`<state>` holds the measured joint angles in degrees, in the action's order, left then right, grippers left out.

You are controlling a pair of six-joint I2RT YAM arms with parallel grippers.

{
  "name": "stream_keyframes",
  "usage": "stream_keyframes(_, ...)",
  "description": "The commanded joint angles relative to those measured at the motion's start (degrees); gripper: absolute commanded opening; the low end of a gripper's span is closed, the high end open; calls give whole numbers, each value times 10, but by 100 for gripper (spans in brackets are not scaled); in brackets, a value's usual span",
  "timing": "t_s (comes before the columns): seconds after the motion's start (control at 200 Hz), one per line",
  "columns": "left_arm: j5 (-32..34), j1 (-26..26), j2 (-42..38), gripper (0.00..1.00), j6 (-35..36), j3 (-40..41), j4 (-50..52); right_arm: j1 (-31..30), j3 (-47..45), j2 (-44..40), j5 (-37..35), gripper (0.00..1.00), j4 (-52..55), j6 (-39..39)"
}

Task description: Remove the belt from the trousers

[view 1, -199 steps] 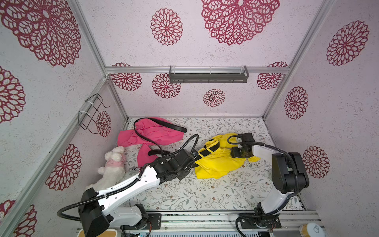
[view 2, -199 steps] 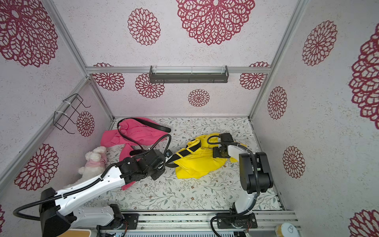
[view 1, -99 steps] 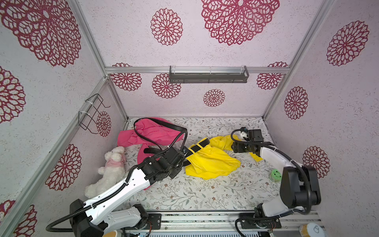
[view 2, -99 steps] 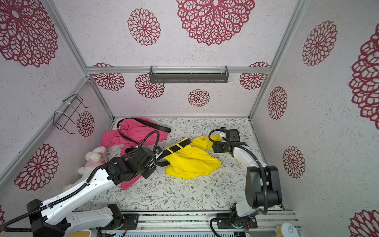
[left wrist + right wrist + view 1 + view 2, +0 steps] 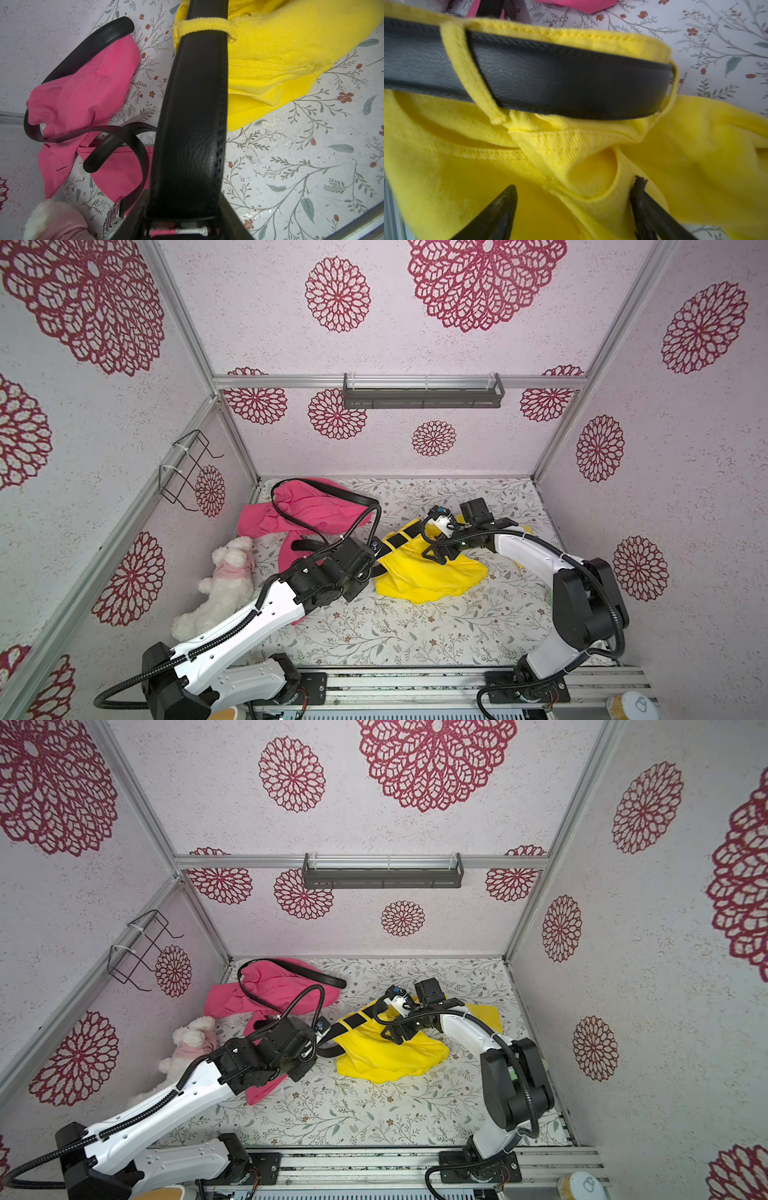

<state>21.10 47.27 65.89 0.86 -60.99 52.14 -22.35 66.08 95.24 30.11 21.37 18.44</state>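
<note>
Floral-printed surface point(image 5: 415, 626) carries the yellow trousers point(image 5: 432, 576), unpinned, since the right end effector point(image 5: 575, 185) hovers over them with jaws apart. The left end effector point(image 5: 180, 222) is clamped on the black belt point(image 5: 193, 104), threaded through a belt loop point(image 5: 204, 26), so pulling may drag the whole garment along or snag there.

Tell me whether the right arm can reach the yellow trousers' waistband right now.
Probably yes. The right gripper hangs open right over the yellow trousers, close beside the waistband where the belt runs through its loops. Nothing lies between gripper and cloth.
</note>
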Motion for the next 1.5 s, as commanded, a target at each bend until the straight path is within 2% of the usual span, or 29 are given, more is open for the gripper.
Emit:
stream_keyframes(0.0, 13, 2, -7, 21, 5, -20, -25, -2, 27, 5, -11, 77, -33, -16)
stream_keyframes(0.04, 13, 2, -6, 21, 7, -20, -27, -2, 28, 10, -15, 71, -50, -27)
stream_keyframes(0.105, 15, 2, -5, 20, 9, -22, -28, -2, 32, 16, -13, 55, -64, -31)
stream_keyframes(0.14, 17, 2, -6, 20, 10, -23, -28, -2, 38, 17, -17, 41, -63, -33)
stream_keyframes(0.205, 22, 2, -9, 20, 13, -26, -24, 0, 49, 20, -44, 8, -53, -31)
stream_keyframes(0.23, 24, 2, -11, 20, 14, -28, -24, 2, 53, 18, -59, 0, -48, -31)
stream_keyframes(0.34, 33, 2, -21, 20, 28, -40, -17, 32, 64, 1, -130, 0, -37, -56)
stream_keyframes(0.485, 41, 2, -22, 19, 47, -79, 3, 121, 80, -40, -199, 0, -19, -113)
stream_keyframes(0.6, 52, 5, -23, 19, 62, -109, 13, 167, 110, -53, -297, 0, 17, -120)
stream_keyframes(0.691, 65, 8, -30, 18, 69, -126, 17, 208, 131, -57, -338, 0, 38, -135)
stream_keyframes(0.876, 132, 1, -56, 15, 77, -99, 18, 289, 127, -81, -365, 0, 29, -168)
stream_keyframes(1.101, 151, -77, -76, 11, 13, -17, 15, 368, 115, -101, -364, 0, 15, -192)
stream_keyframes(1.191, 140, -95, -75, 10, -15, 11, 5, 366, 112, -103, -323, 0, 15, -194)
stream_keyframes(1.261, 110, -92, -61, 11, -32, 34, -23, 340, 101, -107, -296, 0, 15, -196)
stream_keyframes(1.396, 85, -88, 25, 11, -91, 42, -50, 271, 71, -133, -287, 0, 19, -196)
stream_keyframes(1.496, 58, -88, 94, 13, -129, 51, -70, 250, 45, -163, -289, 0, 17, -203)
